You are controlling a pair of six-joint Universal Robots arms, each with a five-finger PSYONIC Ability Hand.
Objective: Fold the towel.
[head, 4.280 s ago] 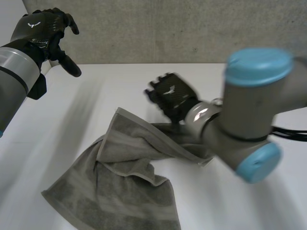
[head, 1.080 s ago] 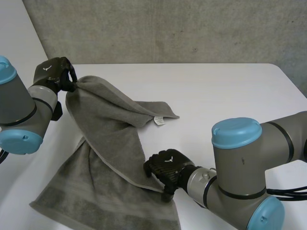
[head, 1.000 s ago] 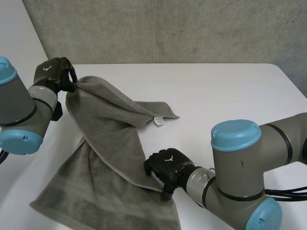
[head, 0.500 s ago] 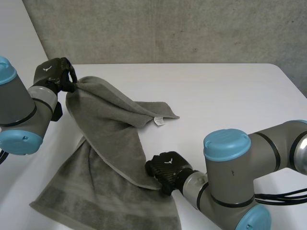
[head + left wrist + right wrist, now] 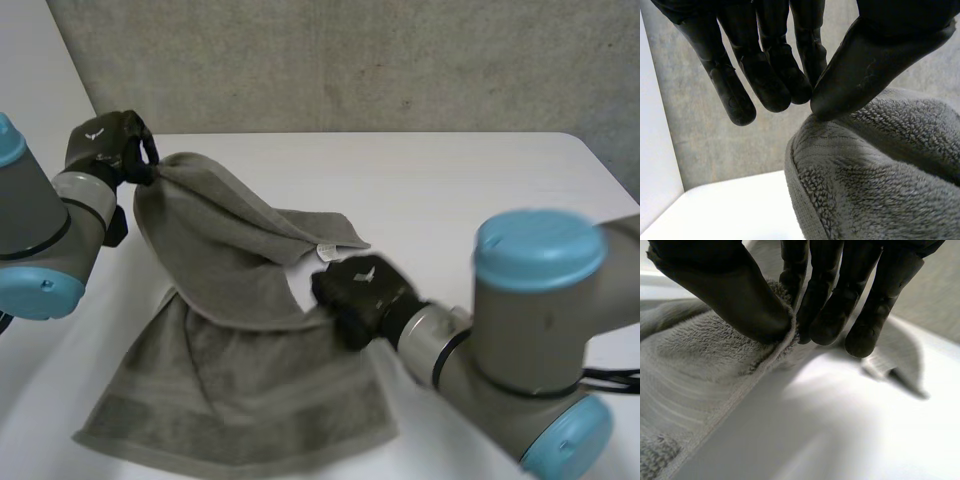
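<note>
Towel of grey terry cloth (image 5: 235, 400) across the white desk's (image 5: 480, 180) left-middle, one corner pinched aloft by fingers (image 5: 765, 75) of the black left hand (image 5: 100, 150), an edge nipped mid-desk by the black right hand (image 5: 360, 287), apparently to draw a fold across.

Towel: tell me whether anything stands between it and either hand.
Nothing visible does. The left hand pinches the towel at its raised end, and the right hand pinches its edge near the middle.
</note>
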